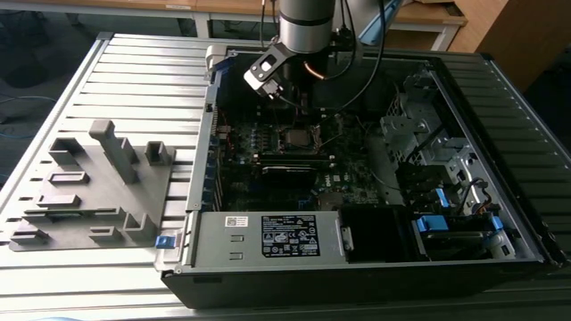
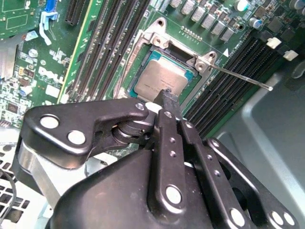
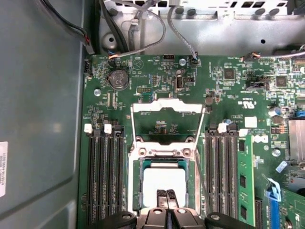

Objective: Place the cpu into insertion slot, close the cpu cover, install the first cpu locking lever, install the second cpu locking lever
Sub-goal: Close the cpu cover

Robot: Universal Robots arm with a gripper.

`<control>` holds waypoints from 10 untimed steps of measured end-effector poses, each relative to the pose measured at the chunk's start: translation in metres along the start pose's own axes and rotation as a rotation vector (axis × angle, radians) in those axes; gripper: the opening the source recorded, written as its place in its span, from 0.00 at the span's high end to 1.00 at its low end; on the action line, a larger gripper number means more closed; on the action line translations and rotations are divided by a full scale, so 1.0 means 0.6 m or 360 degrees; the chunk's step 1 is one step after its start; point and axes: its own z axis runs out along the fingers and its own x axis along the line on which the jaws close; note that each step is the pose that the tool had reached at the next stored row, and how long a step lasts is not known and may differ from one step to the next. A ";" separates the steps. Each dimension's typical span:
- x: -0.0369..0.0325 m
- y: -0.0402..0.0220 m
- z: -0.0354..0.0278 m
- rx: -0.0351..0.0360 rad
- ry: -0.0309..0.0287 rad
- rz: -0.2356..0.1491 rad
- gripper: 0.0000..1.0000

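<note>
The cpu [image 3: 163,182], a flat silver-grey square, lies in the insertion slot [image 3: 135,191] between the black memory slots. It also shows in the second wrist view as the cpu [image 2: 159,78], seated inside the insertion slot [image 2: 190,75]. The cpu cover [image 3: 166,106], a silver frame with a large cut-out, is swung open beyond the slot. My gripper [image 3: 167,194] is shut, its two black fingertips pressed together with nothing between them, right over the chip's near edge; the second wrist view shows the gripper [image 2: 167,95] at the same spot. A thin locking lever [image 2: 243,78] sticks out free beside the slot.
The open computer case [image 1: 267,234] lies on a slatted metal table [image 1: 134,80], with a grey fixture block [image 1: 98,187] to the exterior view's left. Cables [image 3: 176,28] hang near the case wall. A memory stick [image 3: 244,179] and a blue connector [image 3: 276,193] stand beside the socket.
</note>
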 end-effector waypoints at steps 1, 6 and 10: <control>0.000 0.000 -0.002 0.0000 -0.00001 0.0000 0.89; 0.000 0.001 -0.015 0.0000 0.00000 0.0000 0.89; 0.000 0.002 -0.027 0.0000 0.00006 0.0000 0.89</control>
